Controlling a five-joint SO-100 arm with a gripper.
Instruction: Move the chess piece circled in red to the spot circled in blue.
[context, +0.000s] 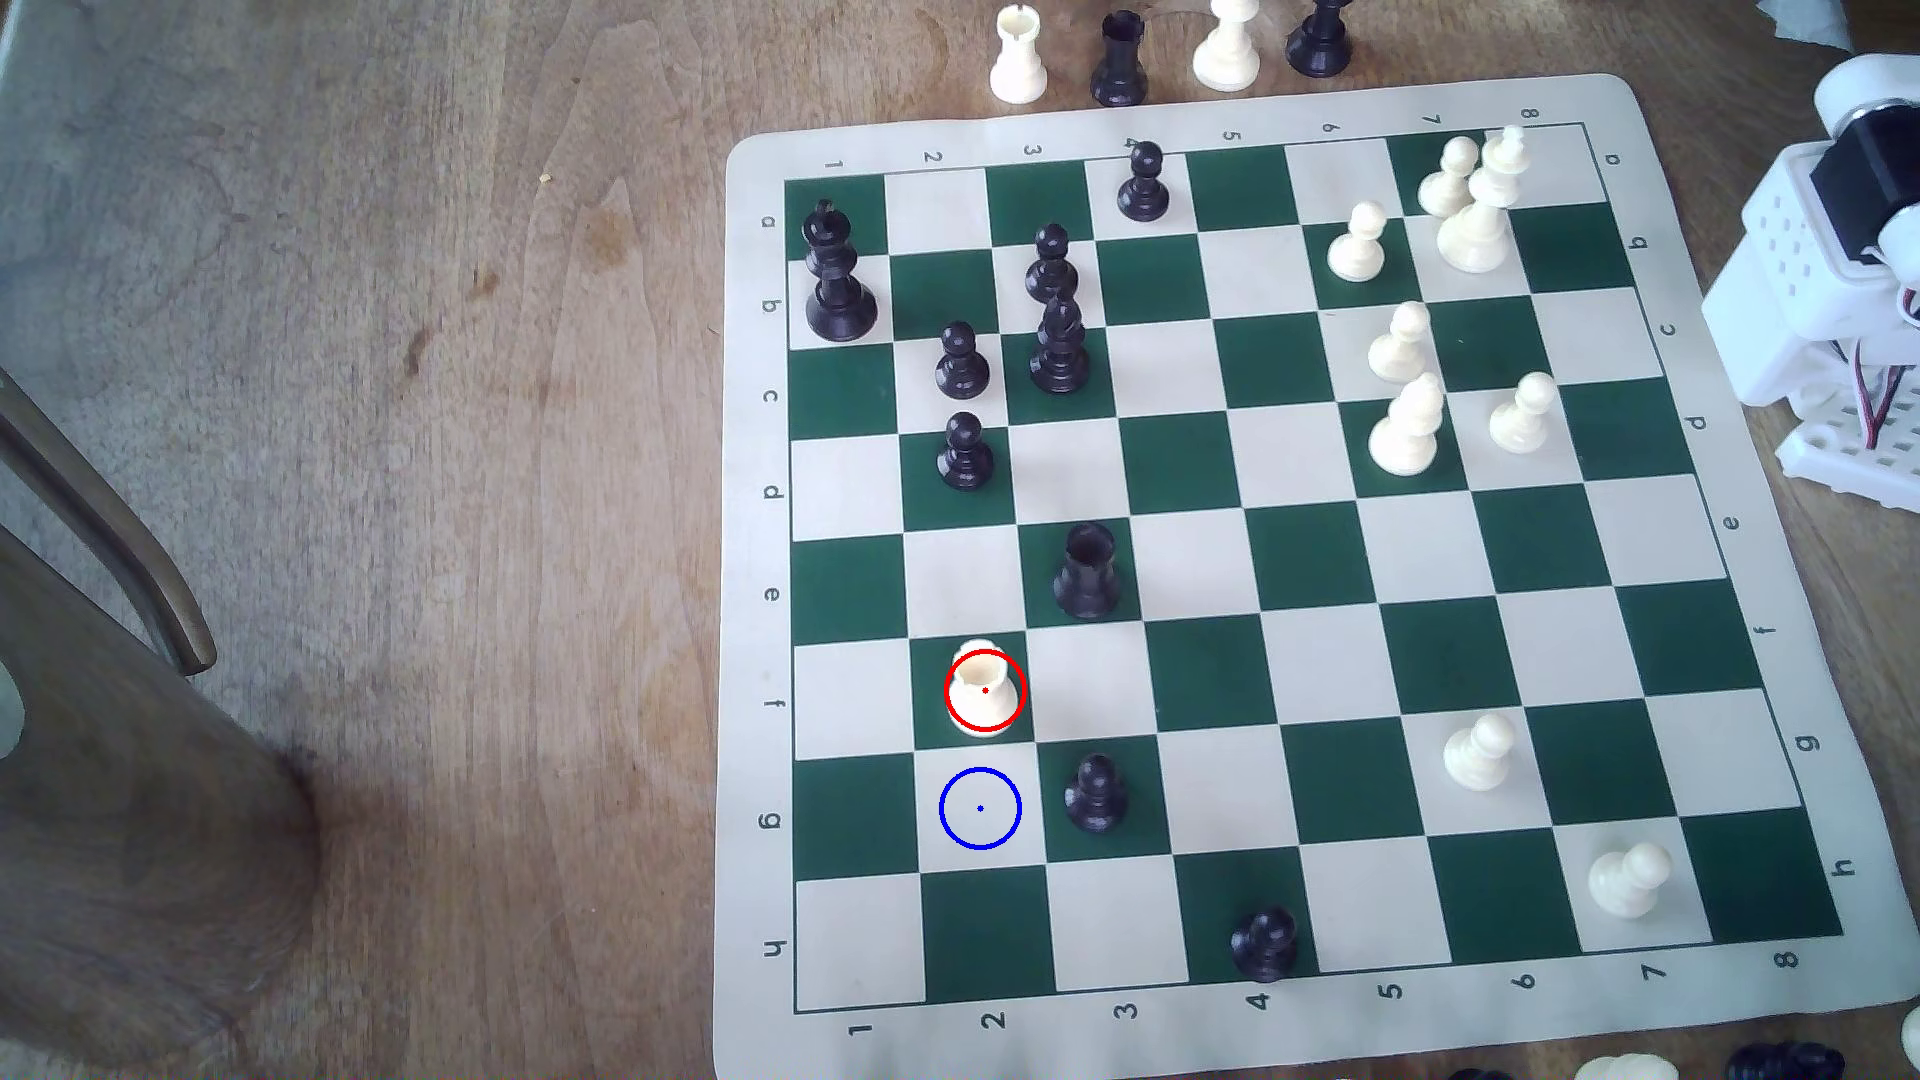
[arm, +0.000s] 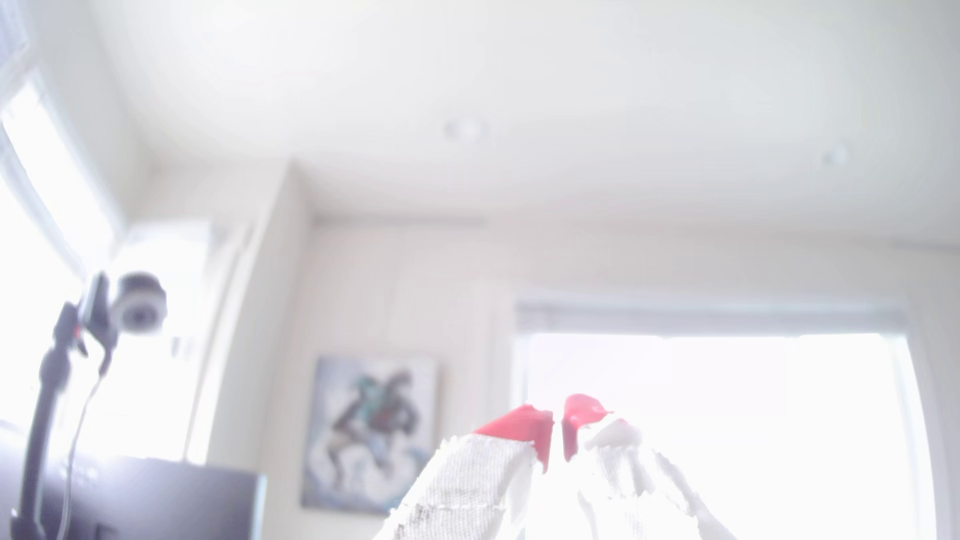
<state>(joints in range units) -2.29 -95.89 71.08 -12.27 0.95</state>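
The cream-white rook, ringed in red, stands upright on a dark green square near the exterior view's lower left part of the board. Directly below it in that view lies the spot circled in blue, a bare cream square with a blue dot. The white arm sits folded at the exterior view's right edge, far from both. In the wrist view my gripper points up at the room, its red-tipped fingers nearly touching, shut with nothing between them.
A black rook stands one square up and to the right of the white rook; a black pawn stands right beside the blue-ringed square. Other black and white pieces dot the green-and-cream board. Captured pieces line the wooden table's far edge. A metal object stands at the left.
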